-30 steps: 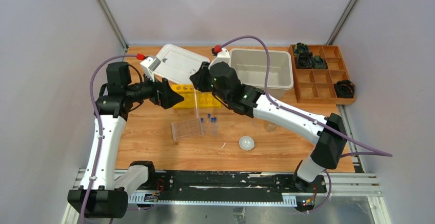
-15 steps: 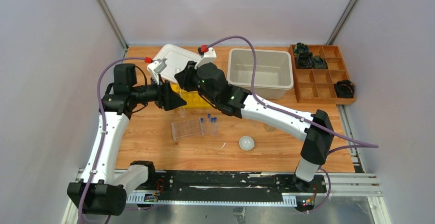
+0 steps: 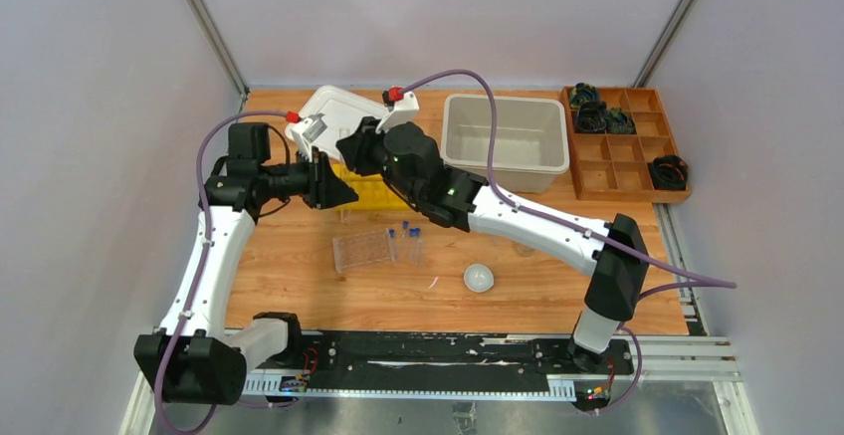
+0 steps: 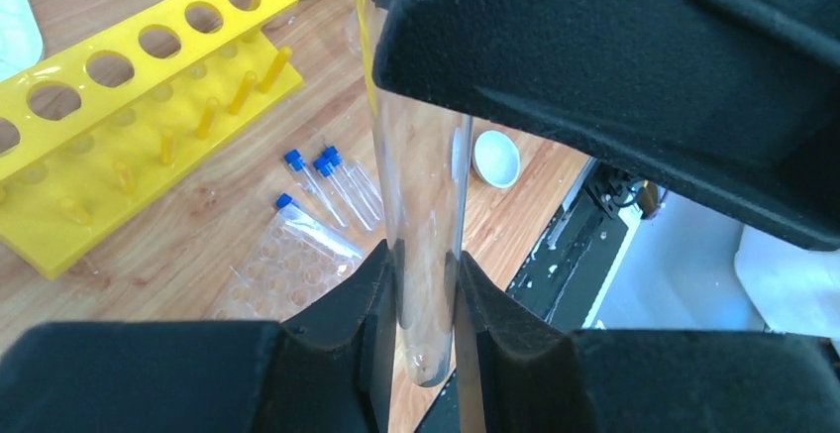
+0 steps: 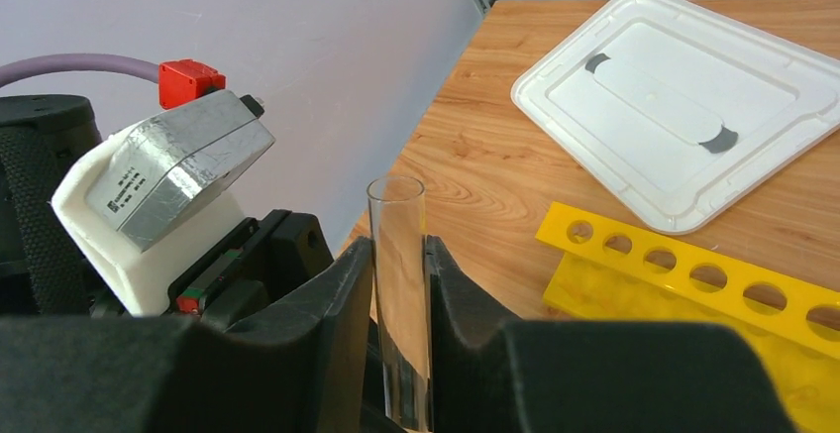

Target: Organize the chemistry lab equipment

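Tube [image 4: 424, 185] in left gripper [image 4: 424, 314], right gripper [image 5: 398, 294], yellow rack [image 4: 136, 54] beside

A wooden table [image 3: 299, 276] fills the middle, closed in by plain pale lilac-grey walls: back wall [image 3: 438, 17], left wall [image 3: 90, 156], right wall [image 3: 771, 156]. Slanting aluminium posts [image 3: 207, 25] rise from its back corners. A black rail [image 3: 448, 347] runs along the near edge, with grey sheet metal [image 3: 448, 415] below it. The light is soft and even.

Yellow rack [image 4: 99, 205], blue-capped tubes [image 4: 332, 180], white dish [image 4: 496, 158]
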`<action>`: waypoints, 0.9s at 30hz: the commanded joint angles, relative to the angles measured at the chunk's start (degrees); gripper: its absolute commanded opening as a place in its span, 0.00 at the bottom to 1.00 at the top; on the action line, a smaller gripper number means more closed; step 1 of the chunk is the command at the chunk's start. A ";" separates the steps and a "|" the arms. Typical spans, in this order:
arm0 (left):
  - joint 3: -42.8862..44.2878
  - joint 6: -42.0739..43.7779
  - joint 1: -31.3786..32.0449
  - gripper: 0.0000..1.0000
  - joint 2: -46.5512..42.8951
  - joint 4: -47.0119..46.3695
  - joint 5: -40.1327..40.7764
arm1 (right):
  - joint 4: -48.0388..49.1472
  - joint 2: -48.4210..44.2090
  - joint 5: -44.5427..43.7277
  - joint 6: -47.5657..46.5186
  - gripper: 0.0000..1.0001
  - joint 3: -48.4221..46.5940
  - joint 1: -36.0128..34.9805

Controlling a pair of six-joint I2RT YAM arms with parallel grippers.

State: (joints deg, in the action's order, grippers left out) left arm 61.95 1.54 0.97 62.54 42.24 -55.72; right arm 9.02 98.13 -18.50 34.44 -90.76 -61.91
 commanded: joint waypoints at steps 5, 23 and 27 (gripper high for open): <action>0.67 4.38 0.77 0.00 -1.30 -0.47 -0.77 | -15.38 -2.22 8.52 1.91 0.70 -5.02 1.48; -0.96 9.89 0.87 0.00 -7.06 -0.53 -2.57 | -36.58 5.22 30.04 -1.46 0.49 -22.79 5.11; -1.04 9.70 0.87 0.00 -7.18 -0.50 -2.75 | -37.54 5.58 29.42 -2.48 0.31 -23.98 5.13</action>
State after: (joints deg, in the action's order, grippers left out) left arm 61.14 10.70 1.43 56.10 42.28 -56.77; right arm -25.67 103.48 9.85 33.76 -111.63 -57.45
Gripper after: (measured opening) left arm 0.274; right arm 0.398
